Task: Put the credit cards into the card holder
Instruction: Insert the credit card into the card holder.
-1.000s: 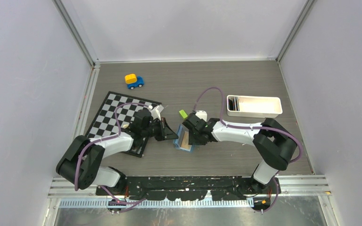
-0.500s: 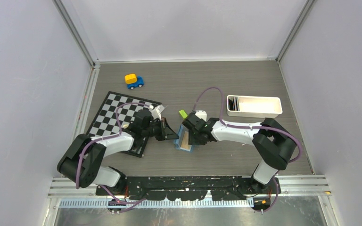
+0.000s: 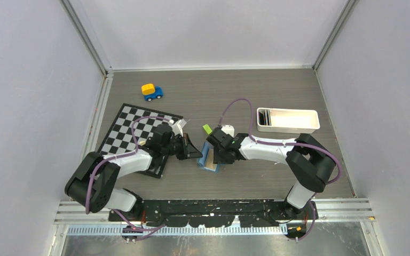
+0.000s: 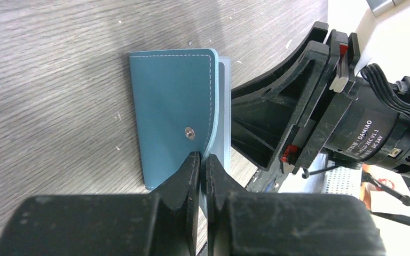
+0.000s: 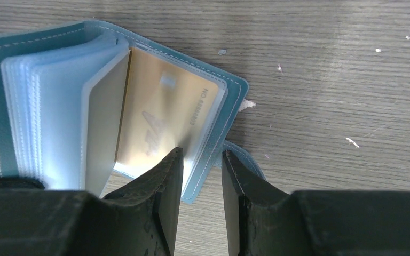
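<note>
Reference landmark: the black-and-white chequered board [image 3: 133, 133] on the grey wood-grain table [image 3: 256, 176].

Item 1. The teal-blue folding card holder [image 4: 171, 106] lies just right of the board's near right corner, between the two grippers. It is spread open. A small metal snap button [image 4: 190, 133] shows on its outer cover.

Item 2. The left gripper [image 4: 203, 159] reaches out over the board's right edge. Its jaws are clamped tight on the free edge of the card holder's cover, just below the snap.

Item 3. The right gripper [image 5: 202, 160] is on the side of the card holder away from the board. Its jaws stand apart, astride the lower edge of the opposite cover, with bare table visible between them.

Item 4. A tan-gold credit card [image 5: 160, 117] sits in the sleeve against that cover's inner face, beside a stack of clear plastic sleeves [image 5: 48, 106].

Item 5. A long white rectangular tray [image 3: 288, 128] stands well right of the board, with dark cards [image 3: 266, 117] upright at its left end.

Item 6. A small lime-green block [image 3: 207, 128] lies right of the board's far corner. A blue-and-yellow toy car [image 3: 151, 92] stands beyond the board's far edge.
</note>
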Available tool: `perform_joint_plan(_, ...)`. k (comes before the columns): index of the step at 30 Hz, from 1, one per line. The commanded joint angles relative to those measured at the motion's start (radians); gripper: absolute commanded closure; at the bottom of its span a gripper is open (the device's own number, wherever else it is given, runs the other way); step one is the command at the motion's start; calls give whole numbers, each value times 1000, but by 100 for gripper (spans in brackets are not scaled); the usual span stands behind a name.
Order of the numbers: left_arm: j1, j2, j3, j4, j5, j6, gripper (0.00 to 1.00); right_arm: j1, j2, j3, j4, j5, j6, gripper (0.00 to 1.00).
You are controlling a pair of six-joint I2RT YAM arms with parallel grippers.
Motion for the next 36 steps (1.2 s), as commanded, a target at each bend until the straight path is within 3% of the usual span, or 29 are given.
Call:
perform_joint_plan(1, -7, -65, 24, -192, -192, 57, 100, 6, 38, -34, 67, -23, 22, 63)
perform_joint_plan(7, -7, -159, 53, -389, -314, 109, 100, 3, -29, -28, 25, -17, 20, 58)
perform_joint_plan(15, -6, -127, 79, -409, -302, 111, 100, -43, -231, 39, -210, 138, -81, 40)
perform_joint_plan(19, -7, -126, 83, -410, -302, 107, 100, -172, -335, 59, -291, 165, -190, 36)
perform_joint_plan(24, -7, -130, 88, -419, -304, 103, 100, -418, -370, 105, -320, 166, -351, 30)
perform_joint_plan(30, -7, -126, 98, -427, -301, 101, 100, -636, -281, 197, -286, 110, -472, 29)
perform_joint_plan(36, -7, -119, 98, -431, -291, 96, 100, -728, -153, 253, -243, 72, -512, 32)
